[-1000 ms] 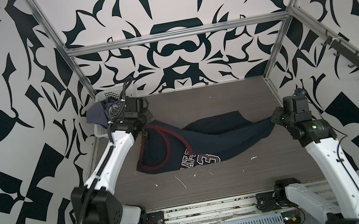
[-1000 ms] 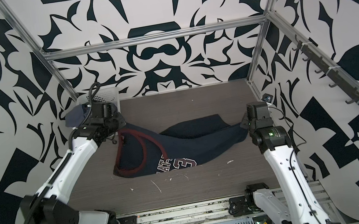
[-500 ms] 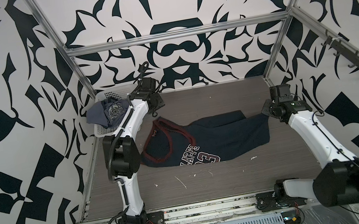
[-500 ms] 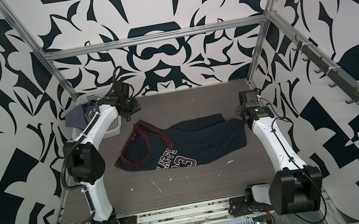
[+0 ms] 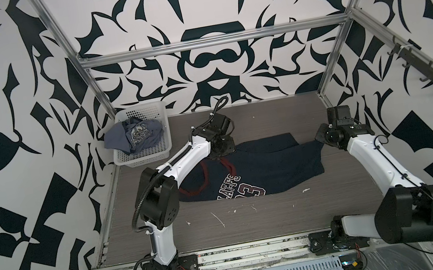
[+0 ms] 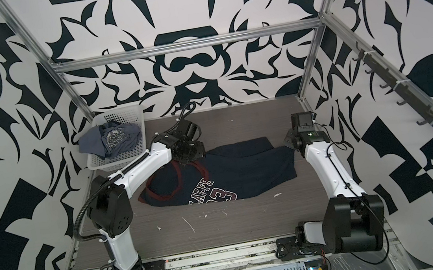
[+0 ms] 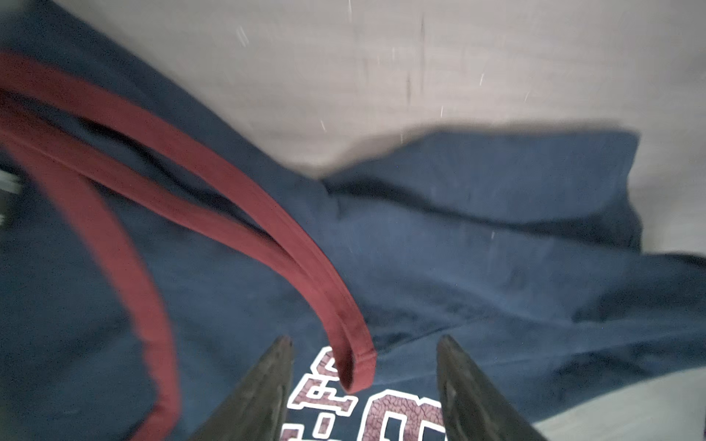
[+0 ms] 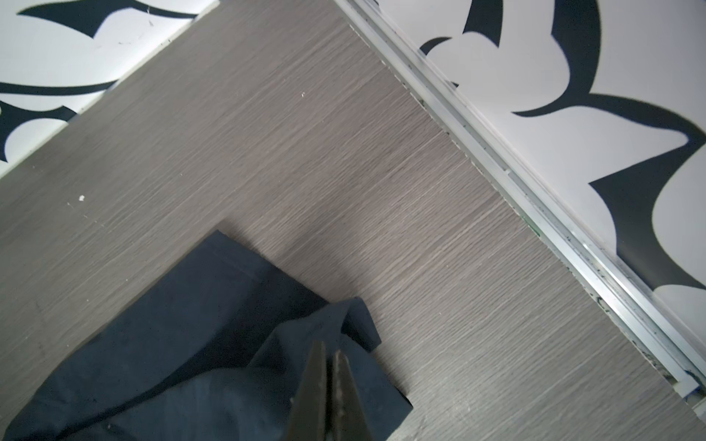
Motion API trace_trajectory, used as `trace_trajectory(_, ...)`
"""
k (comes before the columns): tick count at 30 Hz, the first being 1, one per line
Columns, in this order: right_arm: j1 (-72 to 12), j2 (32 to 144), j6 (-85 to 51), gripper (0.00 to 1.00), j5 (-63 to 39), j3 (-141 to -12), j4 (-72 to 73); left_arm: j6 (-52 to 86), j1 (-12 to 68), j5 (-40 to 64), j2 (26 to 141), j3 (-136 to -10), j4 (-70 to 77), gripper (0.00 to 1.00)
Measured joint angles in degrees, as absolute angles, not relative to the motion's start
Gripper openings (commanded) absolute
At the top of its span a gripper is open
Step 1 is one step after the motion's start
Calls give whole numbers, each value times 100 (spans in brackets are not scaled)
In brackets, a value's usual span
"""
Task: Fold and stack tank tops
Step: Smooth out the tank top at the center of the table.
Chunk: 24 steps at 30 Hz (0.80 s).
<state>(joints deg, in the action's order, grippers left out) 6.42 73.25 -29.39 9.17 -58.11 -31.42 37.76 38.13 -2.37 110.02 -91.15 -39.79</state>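
Near strip of the table: bare wood, a few white flecks. Mid-frame in both top views, the navy tank top lies spread flat-ish. Its "23" print faces the lower edge, maroon straps are at its left end and the hem at its right end. Right claw sits at the hem's upper right corner, fingers pressed together and pinching that corner of cloth, which bunches up around the tips. Left claw hangs over the strap end, upper left of the top. Jaws are apart, and the looped maroon strap end lies between the fingers; can't tell if it touches either one. Far left corner: white basket with the grey tank top crumpled inside, one edge draped over the left rim, well apart from both claws.
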Motion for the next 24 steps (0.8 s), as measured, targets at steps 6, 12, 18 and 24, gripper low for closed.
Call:
trace_trajectory(6,642,7109,-2939,0,917,-5594,-3144,3970,3953,47,11273,-8938,-3822,55)
trace_trajectory(12,642,7052,-2939,0,919,-5505,-3144,4110,4032,193,11454,-8906,-3706,54)
trace_trajectory(18,642,7054,-2941,0,919,-5478,-3142,4193,4053,224,11485,-8705,-3721,55)
trace_trajectory(24,642,7054,-2941,0,919,-5478,-3142,4246,4073,261,11485,-8560,-3684,34)
